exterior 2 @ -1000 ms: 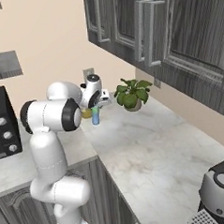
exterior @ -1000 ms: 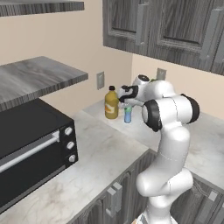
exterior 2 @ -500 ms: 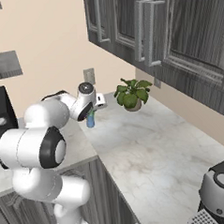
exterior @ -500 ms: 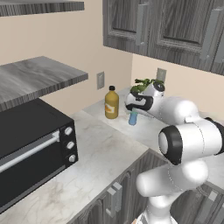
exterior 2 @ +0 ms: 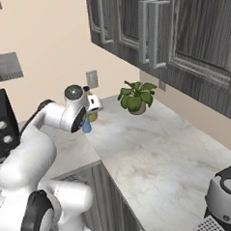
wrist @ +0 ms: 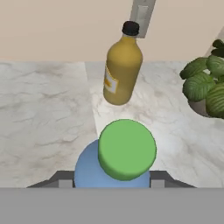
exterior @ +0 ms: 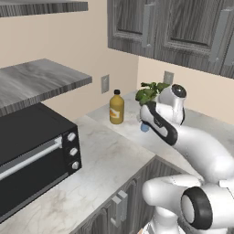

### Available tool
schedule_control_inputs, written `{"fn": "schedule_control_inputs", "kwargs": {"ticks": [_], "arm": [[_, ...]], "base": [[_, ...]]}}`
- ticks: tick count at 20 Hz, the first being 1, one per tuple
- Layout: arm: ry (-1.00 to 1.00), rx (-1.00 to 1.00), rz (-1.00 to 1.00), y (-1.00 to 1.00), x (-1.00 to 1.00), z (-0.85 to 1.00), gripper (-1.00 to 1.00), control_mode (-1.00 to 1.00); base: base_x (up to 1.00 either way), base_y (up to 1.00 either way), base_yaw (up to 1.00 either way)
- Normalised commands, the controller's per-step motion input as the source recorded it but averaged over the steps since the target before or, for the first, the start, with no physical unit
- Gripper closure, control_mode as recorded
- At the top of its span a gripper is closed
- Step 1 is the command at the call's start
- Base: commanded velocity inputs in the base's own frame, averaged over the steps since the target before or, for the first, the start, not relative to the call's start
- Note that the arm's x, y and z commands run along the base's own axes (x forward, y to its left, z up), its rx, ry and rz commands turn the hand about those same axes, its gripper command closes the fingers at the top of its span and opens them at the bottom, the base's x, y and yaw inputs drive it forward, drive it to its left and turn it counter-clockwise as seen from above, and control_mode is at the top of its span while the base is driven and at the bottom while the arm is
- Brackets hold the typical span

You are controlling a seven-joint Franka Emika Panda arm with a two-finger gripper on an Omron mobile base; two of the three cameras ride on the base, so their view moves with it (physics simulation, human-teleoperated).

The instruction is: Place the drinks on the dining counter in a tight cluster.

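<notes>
My gripper (wrist: 111,180) is shut on the small clear-blue water bottle (wrist: 89,168), whose green cap fills the low middle of the hand view. The gripper (exterior: 147,119) holds the water bottle (exterior: 144,127) low over the marble wall counter (exterior: 114,155); contact with the top cannot be told. In the right base view the gripper (exterior 2: 88,120) has the bottle (exterior 2: 86,127) hanging under it. The amber-orange juice jug (exterior: 116,107) stands upright by the wall just beyond, also the jug (wrist: 122,72) in the hand view. The dining counter is out of view.
A potted plant (exterior: 148,93) (exterior 2: 135,98) sits well to the right of the held bottle. A black toaster oven (exterior: 32,155) stands at the left under a grey shelf (exterior: 41,80). Dark wall cabinets (exterior 2: 146,28) hang overhead. A coffee machine (exterior 2: 226,200) stands at the near right.
Both base views show the same scene, so the base has not moved. The arm has bent into a different pose. The gripper stays shut on the water bottle.
</notes>
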Motion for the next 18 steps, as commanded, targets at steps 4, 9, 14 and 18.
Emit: {"fn": "schedule_control_inputs", "kwargs": {"ticks": [4,9,14,18], "arm": [[0.01,-0.01,0.02,0.00,-0.85,0.82,1.00,-1.00],[0.00,0.00,0.04,0.00,-0.79,0.71,1.00,-1.00],[-0.01,0.00,0.02,0.00,-0.38,0.44,1.00,-1.00],[0.00,0.00,0.00,0.00,0.00,0.00,1.00,-1.00]], "base": [[0.00,0.00,0.00],[0.00,0.00,0.00],[0.00,0.00,0.00],[0.00,0.00,0.00]]}}
